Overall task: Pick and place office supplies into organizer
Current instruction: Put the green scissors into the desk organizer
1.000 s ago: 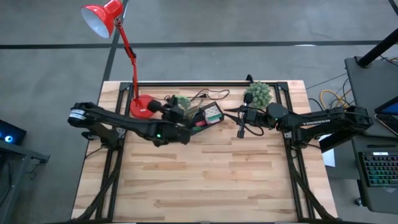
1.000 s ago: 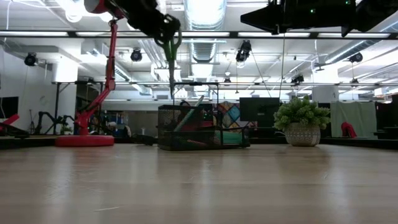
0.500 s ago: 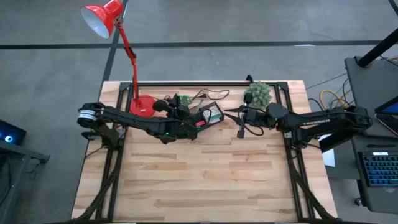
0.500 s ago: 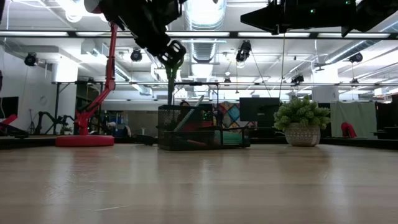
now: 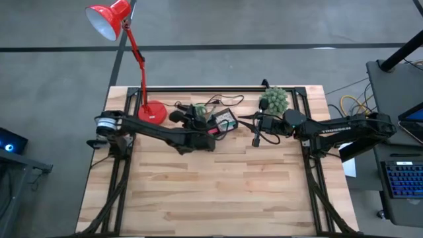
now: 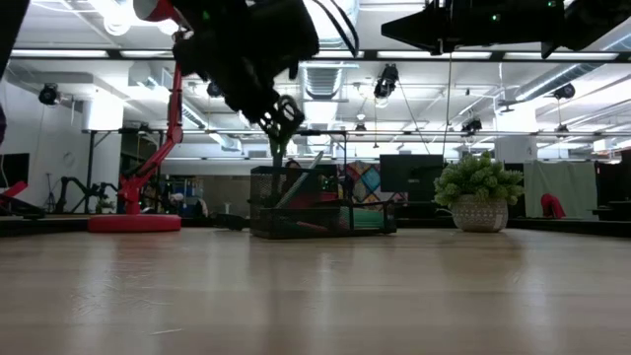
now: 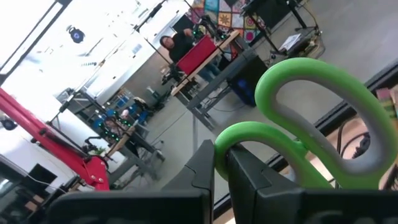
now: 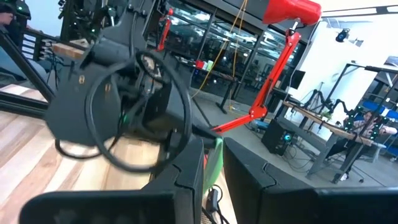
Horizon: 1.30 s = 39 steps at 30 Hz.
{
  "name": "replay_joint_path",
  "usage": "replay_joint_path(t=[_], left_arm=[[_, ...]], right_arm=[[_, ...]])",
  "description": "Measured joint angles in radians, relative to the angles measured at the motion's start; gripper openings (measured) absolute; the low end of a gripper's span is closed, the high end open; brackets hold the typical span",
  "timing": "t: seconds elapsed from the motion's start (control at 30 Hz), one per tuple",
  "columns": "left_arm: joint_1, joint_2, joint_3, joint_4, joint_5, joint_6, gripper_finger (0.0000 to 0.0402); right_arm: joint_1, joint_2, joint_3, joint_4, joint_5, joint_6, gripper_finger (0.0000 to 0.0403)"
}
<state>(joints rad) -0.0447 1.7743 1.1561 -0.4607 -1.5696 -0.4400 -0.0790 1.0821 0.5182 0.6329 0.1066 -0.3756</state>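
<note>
My left gripper (image 5: 200,114) hangs over the left end of the black organizer (image 5: 223,123), shut on the green-handled scissors (image 7: 311,93). In the low view the scissors (image 6: 279,150) point down from the gripper (image 6: 282,114), and their tips go behind the organizer's mesh wall (image 6: 315,212). Several coloured supplies sit inside the organizer. My right gripper (image 5: 256,132) waits to the organizer's right, beside the plant, with a narrow gap between its fingers (image 8: 186,168). My left gripper pinches the scissors by one green handle loop (image 7: 249,134), between its two fingers. The fingers reach in level from the table's left. The scissors hang below them, blades down and near upright. Whether the tips rest on anything inside the organizer is hidden by its wall.
The red lamp's base (image 5: 151,112) stands just left of the organizer, its arm rising toward the far edge. The small green plant (image 5: 274,99) stands to the right near my right gripper. Black cables (image 5: 218,100) lie behind the organizer. Bare wood fills the table's near half (image 5: 218,192).
My left gripper has moved toward the table's right and down, onto the organizer. The scissors have come down with it: their tips, first above the organizer's rim, now reach behind its wall. The hold has stayed shut.
</note>
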Motion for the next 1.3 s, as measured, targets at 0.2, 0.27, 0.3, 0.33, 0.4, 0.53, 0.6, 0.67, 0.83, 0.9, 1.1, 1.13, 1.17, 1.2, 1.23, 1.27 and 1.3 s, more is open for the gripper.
replay_joint_path(t=[0.2, 0.27, 0.3, 0.33, 0.4, 0.53, 0.6, 0.67, 0.83, 0.9, 1.1, 1.13, 1.17, 1.2, 1.23, 1.27, 1.3], left_arm=[[0.012, 0.062, 0.001, 0.01, 0.001, -0.005, 0.0008], [0.014, 0.07, 0.001, 0.01, -0.004, -0.034, 0.0021], [0.016, 0.071, 0.001, 0.009, -0.003, -0.054, 0.0029], [0.017, 0.071, 0.001, 0.008, -0.001, -0.07, 0.0039], [0.018, 0.067, 0.001, 0.008, 0.023, -0.078, 0.0057], [0.019, 0.055, 0.003, 0.009, 0.054, -0.078, 0.0088], [0.019, 0.051, 0.003, 0.009, 0.059, -0.078, 0.0101], [0.019, 0.046, 0.003, 0.009, 0.063, -0.078, 0.0113], [0.019, 0.021, 0.003, 0.009, 0.091, -0.077, 0.0141], [0.019, 0.012, 0.003, 0.007, 0.102, -0.077, 0.0152], [0.017, -0.014, 0.004, 0.008, 0.139, -0.069, 0.0175], [0.017, -0.02, 0.003, 0.007, 0.155, -0.068, 0.0177], [0.017, -0.025, 0.003, 0.006, 0.179, -0.065, 0.0178], [0.017, -0.027, 0.003, 0.008, 0.198, -0.053, 0.0178], [0.017, -0.03, 0.004, 0.009, 0.214, -0.047, 0.0178], [0.016, -0.037, 0.005, 0.009, 0.23, -0.04, 0.0178], [0.016, -0.042, 0.004, 0.009, 0.242, -0.031, 0.0179]], right_arm=[[0.0, 0.0, 0.0, 0.0, 0.0, -0.001, 0.0052], [0.0, 0.0, 0.0, 0.0, 0.0, -0.002, 0.0052], [0.0, 0.0, 0.0, 0.0, 0.0, -0.002, 0.0052], [0.0, 0.0, 0.0, -0.001, 0.0, -0.003, 0.0052], [0.0, 0.0, 0.0, -0.001, 0.0, -0.003, 0.0052], [0.0, 0.0, 0.0, -0.001, 0.0, -0.003, 0.0052], [0.0, 0.0, 0.0, -0.001, 0.0, -0.002, 0.0052], [0.0, 0.0, 0.0, -0.001, 0.0, -0.003, 0.0052], [0.0, 0.0, 0.0, -0.001, 0.0, -0.002, 0.0052], [0.0, 0.0, 0.0, -0.001, 0.0, -0.003, 0.0052], [0.0, 0.0, 0.0, -0.001, 0.0, -0.002, 0.0052], [0.0, 0.0, 0.0, -0.001, 0.0, -0.002, 0.0052], [0.0, 0.0, 0.0, -0.002, 0.0, -0.002, 0.0052], [0.0, 0.0, 0.0, -0.001, 0.0, -0.002, 0.0052], [0.0, 0.0, 0.0, -0.001, 0.0, -0.002, 0.0052], [0.0, 0.0, 0.0, -0.002, 0.0, -0.002, 0.0052], [0.0, 0.0, 0.0, -0.002, 0.0, -0.002, 0.0052]])
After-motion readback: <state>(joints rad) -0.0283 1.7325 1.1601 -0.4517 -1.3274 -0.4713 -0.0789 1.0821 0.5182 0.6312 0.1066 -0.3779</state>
